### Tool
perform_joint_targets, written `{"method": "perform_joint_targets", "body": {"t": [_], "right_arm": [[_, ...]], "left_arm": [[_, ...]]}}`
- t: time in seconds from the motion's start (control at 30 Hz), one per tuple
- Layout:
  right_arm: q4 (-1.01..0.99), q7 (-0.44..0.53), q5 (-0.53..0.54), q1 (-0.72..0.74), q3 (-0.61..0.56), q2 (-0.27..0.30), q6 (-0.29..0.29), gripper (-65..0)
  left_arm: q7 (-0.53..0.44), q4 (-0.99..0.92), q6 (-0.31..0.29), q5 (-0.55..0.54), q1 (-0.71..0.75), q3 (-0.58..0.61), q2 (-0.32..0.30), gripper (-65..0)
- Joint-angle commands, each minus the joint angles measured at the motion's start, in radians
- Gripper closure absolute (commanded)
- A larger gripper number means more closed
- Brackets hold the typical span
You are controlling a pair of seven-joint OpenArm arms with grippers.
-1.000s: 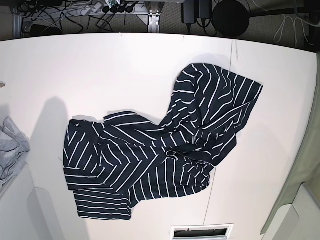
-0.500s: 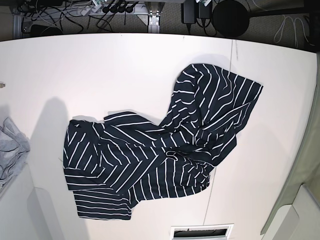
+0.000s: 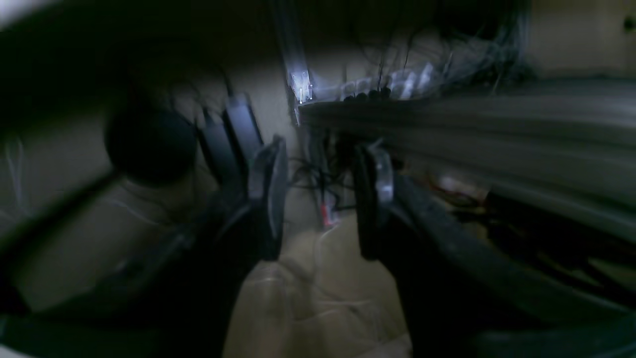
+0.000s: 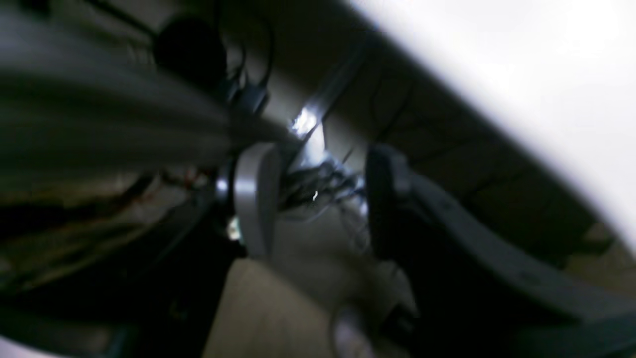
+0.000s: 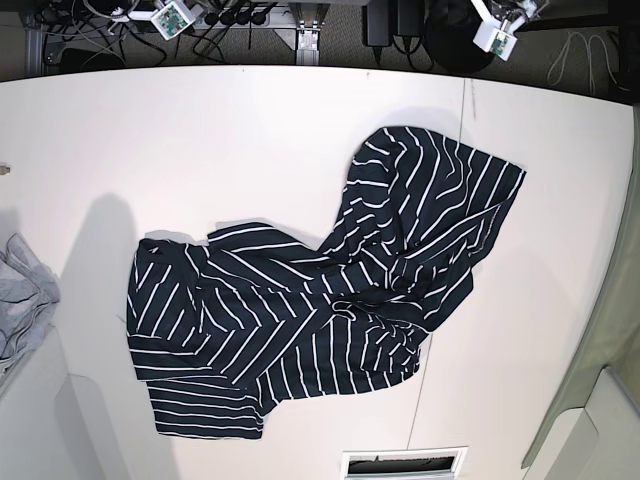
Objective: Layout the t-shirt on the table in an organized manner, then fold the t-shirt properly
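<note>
Currently:
grippers: I'm holding left gripper [image 3: 318, 199] and right gripper [image 4: 318, 199] released, empty.
t-shirt [image 5: 320, 300]: lying crumpled diagonally on table [image 5: 250, 140], well away from both.

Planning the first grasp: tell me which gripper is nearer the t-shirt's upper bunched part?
Left. The left gripper sits just beyond the table edge above the t-shirt's bunch; the right gripper is farther across.

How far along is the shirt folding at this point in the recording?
Nothing looks done: the t-shirt lies crumpled and bunched on the table, one end thrown up toward the far right. Nothing is in hand: the left claw and right claw are both open and empty, off the table. Only small bits of the arms show at the base view's top edge. Spreading flat and every fold remain.
</note>
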Motion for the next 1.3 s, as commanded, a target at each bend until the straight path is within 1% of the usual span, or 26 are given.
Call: {"method": "perform_joint_targets", "body": {"t": [0.0,0.03,0.07,0.13,0.2,0.27,0.33,0.4,0.43,0.53,0.63,0.8,0.93,0.97,1.07,1.27], "right_arm": [[0.037,0.016,0.005,0.008,0.013,0.01,-0.004,-28.6],[0.057,0.016,0.006,0.025,0.019,0.01,-0.011,-28.6],[0.072,0.016,0.006,0.048,0.02,0.01,-0.02,-28.6],[0.09,0.016,0.006,0.105,0.021,0.01,-0.04,-28.6],[0.092,0.016,0.013,0.179,0.021,0.01,-0.043,-28.6],[0.09,0.012,0.04,0.258,0.021,0.003,-0.043,-28.6],[0.083,0.003,0.07,0.338,0.021,-0.005,-0.043,-28.6],[0.065,-0.005,0.076,0.414,0.021,-0.017,-0.045,-28.6],[0.049,-0.006,0.076,0.451,0.021,-0.028,-0.06,-28.6],[-0.045,-0.006,0.076,0.578,0.021,-0.08,-0.08,-28.7],[-0.195,-0.006,0.076,0.713,0.021,-0.145,-0.083,-28.7],[-0.451,-0.003,0.076,0.931,0.021,-0.241,-0.086,-29.2],[-0.614,-0.002,0.071,1.06,0.021,-0.296,-0.089,-40.6],[-0.648,-0.002,0.063,1.082,0.021,-0.304,-0.097,-41.7],[-0.739,0.006,0.038,1.133,0.021,-0.317,-0.138,-41.6],[-0.866,0.013,0.039,1.163,0.021,-0.315,-0.14,-41.6]], "left_arm": [[-0.006,0.044,-0.006,-0.018,0.01,-0.017,-0.023,-25.2],[-0.007,0.075,-0.005,-0.025,0.008,-0.026,-0.043,-25.2],[-0.007,0.103,0.013,-0.032,0.004,-0.035,-0.063,-25.2],[-0.014,0.149,0.074,-0.048,-0.009,-0.047,-0.101,-25.7],[-0.018,0.167,0.108,-0.052,-0.038,-0.05,-0.138,-29.7],[-0.017,0.16,0.111,-0.052,-0.082,-0.05,-0.169,-34.3],[-0.018,0.141,0.111,-0.053,-0.134,-0.048,-0.192,-35.0],[-0.018,0.109,0.111,-0.057,-0.19,-0.048,-0.208,-35.0],[-0.018,0.088,0.111,-0.064,-0.22,-0.048,-0.216,-35.0],[-0.017,0.005,0.111,-0.103,-0.315,-0.041,-0.234,-35.0],[-0.018,-0.098,0.111,-0.105,-0.413,-0.002,-0.253,-35.0],[-0.018,-0.258,0.111,-0.094,-0.563,0.103,-0.266,-35.0],[-0.019,-0.363,0.111,-0.075,-0.666,0.169,-0.265,-35.0],[-0.021,-0.386,0.111,-0.074,-0.686,0.181,-0.265,-35.0],[-0.022,-0.454,0.111,-0.074,-0.736,0.208,-0.265,-35.0],[-0.033,-0.537,0.111,-0.06,-0.785,0.227,-0.248,-35.0]]}}
